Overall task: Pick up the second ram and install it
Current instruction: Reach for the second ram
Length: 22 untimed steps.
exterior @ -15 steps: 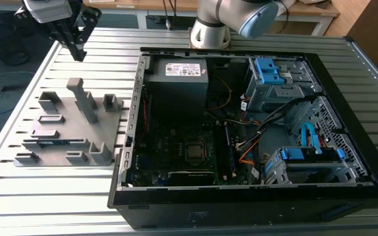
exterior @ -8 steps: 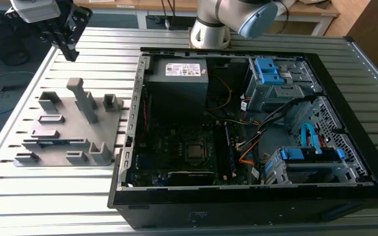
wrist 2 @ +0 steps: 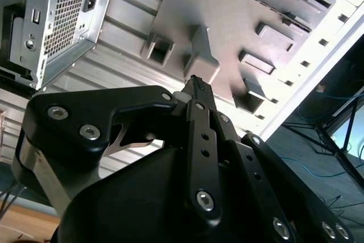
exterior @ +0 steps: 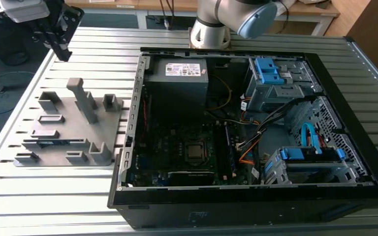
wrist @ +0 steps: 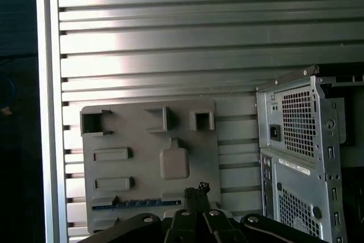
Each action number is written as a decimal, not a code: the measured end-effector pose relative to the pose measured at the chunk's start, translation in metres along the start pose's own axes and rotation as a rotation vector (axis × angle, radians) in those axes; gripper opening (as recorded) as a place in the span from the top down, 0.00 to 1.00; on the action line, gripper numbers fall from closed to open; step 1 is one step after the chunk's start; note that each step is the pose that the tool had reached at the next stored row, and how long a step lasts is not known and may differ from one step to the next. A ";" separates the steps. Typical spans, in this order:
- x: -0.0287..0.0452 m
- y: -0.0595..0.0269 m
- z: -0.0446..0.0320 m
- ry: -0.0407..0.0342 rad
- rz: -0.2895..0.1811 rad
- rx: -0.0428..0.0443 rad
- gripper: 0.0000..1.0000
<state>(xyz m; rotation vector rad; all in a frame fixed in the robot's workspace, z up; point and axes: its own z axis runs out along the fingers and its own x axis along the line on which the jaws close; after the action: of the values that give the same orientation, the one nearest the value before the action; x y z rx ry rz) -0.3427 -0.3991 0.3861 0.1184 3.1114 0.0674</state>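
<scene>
One arm (exterior: 241, 14) poised high — tool (exterior: 63, 55) pinched together, empty — well apart from second ram (exterior: 52, 143).

A workshop-like lab: opened computer case (exterior: 241, 209) on a workbench (exterior: 45, 196) (slatted metal).

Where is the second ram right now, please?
The second ram lies in the grey fixture, on the exterior view's left of the open computer case.

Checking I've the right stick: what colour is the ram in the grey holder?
The second ram is blue with dark chips, clearest in the first wrist view.
</scene>
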 end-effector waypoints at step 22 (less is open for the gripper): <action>0.0404 -0.0399 0.0114 0.0000 0.000 -0.0001 0.90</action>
<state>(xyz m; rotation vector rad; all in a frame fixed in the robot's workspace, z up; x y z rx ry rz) -0.3856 -0.4353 0.3720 0.1182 3.1114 0.0675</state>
